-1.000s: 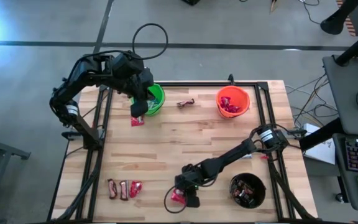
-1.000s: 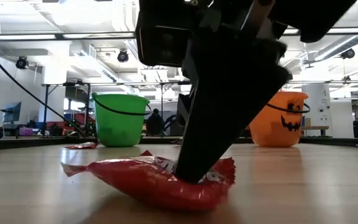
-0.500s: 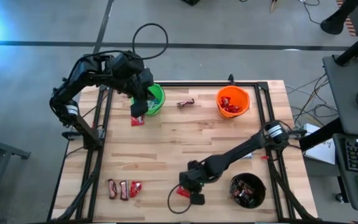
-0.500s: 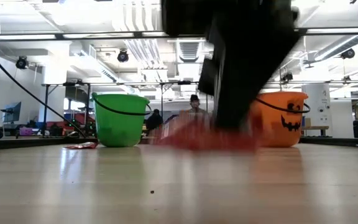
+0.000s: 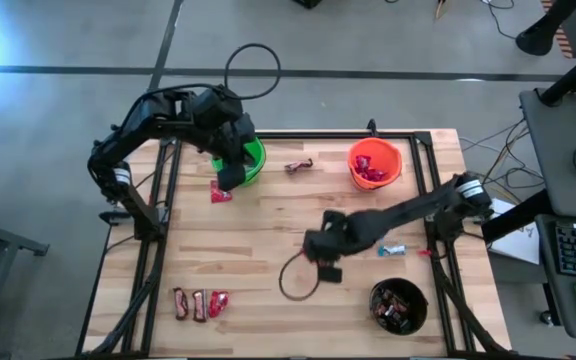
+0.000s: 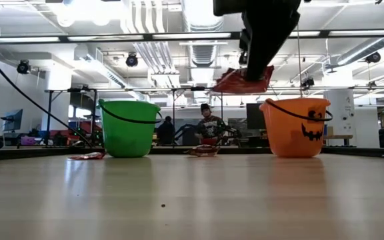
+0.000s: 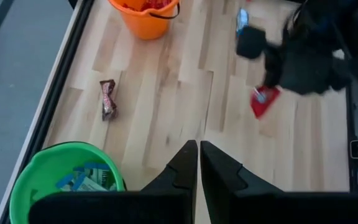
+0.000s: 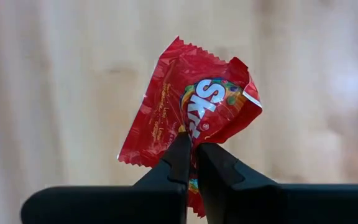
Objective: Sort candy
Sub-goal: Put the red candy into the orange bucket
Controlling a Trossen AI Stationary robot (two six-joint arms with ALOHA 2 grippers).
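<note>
In the right wrist view a red candy packet [image 8: 191, 99] sits between the fingers of my right gripper [image 8: 191, 152], which is shut on it. The high view places that gripper [image 5: 316, 246] above the table's middle. The low view shows the packet [image 6: 242, 81] high in the air, above and left of the orange bucket [image 6: 297, 127]. My left gripper [image 7: 198, 155] is shut with nothing in it and hovers by the green bucket [image 5: 251, 160], which holds light-blue bars [image 7: 82, 180]. Another red packet [image 5: 220, 192] lies flat beside that bucket. My right gripper pinches the crumpled red packet between its two fingers, a little in from one edge [image 8: 190, 132]. The fingers come from above, slanting down. The packet is lifted clear of the table and most of it sticks out past the fingertips [image 6: 259, 67].
A brown candy [image 5: 299, 166] lies between the green and orange buckets. A light-blue bar [image 5: 392, 250] lies right of my right gripper. Three candies [image 5: 198, 303] lie at the near left. A black bucket [image 5: 398, 305] with dark bars stands at the near right.
My right gripper has risen from the table's near edge toward its middle and taken the red packet with it. The packet lay flat on the wood under the fingers and now hangs clear, high above the table.
</note>
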